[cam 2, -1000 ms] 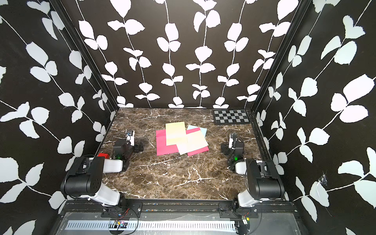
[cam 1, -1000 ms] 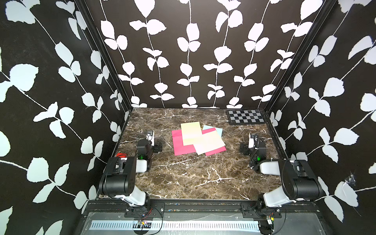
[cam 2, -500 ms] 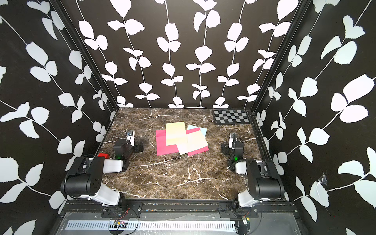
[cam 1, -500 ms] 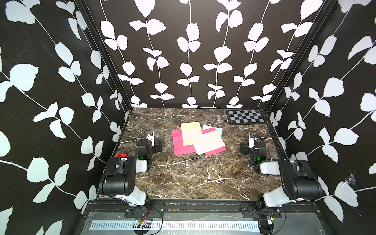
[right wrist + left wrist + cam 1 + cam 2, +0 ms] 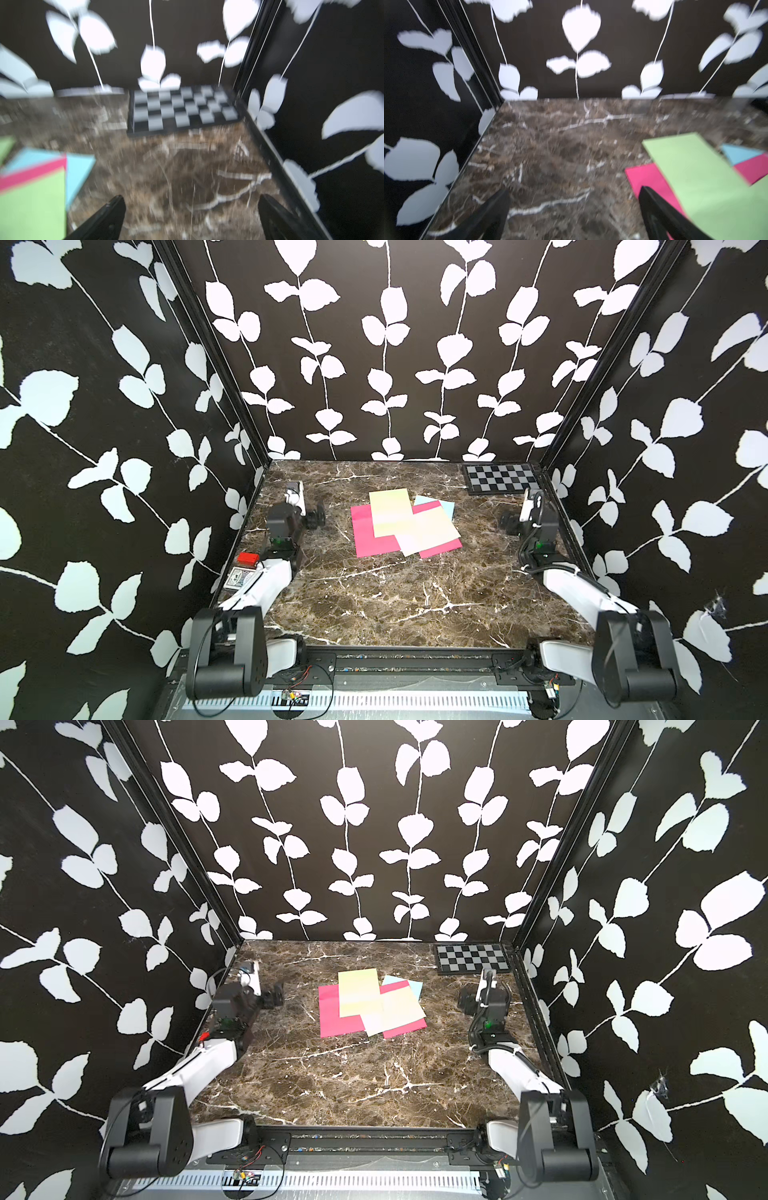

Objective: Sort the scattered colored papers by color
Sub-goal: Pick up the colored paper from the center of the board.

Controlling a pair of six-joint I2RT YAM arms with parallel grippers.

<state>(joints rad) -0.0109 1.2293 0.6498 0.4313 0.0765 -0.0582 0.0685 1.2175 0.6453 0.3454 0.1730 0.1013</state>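
Colored papers (image 5: pixel 392 512) lie overlapped in one pile on the worktop (image 5: pixel 374 593), unsorted, as left end effector (image 5: pixel 573 190) and right end effector (image 5: pixel 191 196) stand wide open, empty.

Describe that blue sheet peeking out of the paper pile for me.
The blue sheet is thin, plain, light blue paper lying flat on the marble table, at the pile's back right edge. Most of it is buried: a pink sheet lies over it, with a pale green sheet on top of that, so only a corner and a narrow strip show.
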